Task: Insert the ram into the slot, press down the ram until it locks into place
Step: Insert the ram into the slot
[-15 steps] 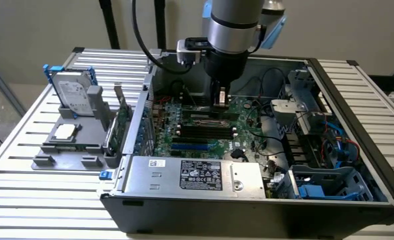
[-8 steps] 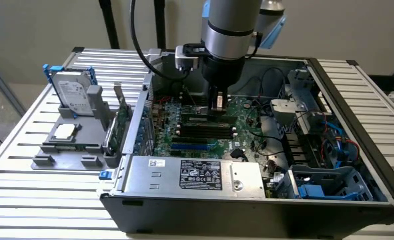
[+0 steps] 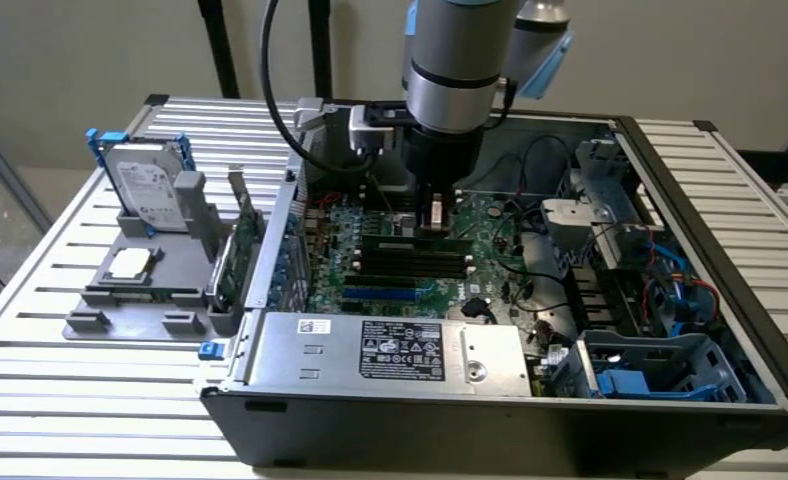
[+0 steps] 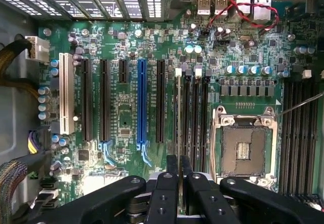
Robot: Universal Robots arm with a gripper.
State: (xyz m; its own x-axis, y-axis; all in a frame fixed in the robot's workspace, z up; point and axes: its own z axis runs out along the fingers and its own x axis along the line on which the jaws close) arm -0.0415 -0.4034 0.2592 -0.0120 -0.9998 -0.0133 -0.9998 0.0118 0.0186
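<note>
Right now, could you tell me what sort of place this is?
Probably a robotics workbench: an open desktop computer case on a slatted metal table, a robot arm over its motherboard, a hard drive alongside.

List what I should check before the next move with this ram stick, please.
1. The gripper is shut on the ram: ok.
2. The ram runs parallel to the black memory slot: ok.
3. The neighbouring slots are empty: ok.
4. The ram is fully seated: cannot tell.
5. The white end latch is closed: cannot tell.
6. The red cable is away from the slots: ok.
</note>
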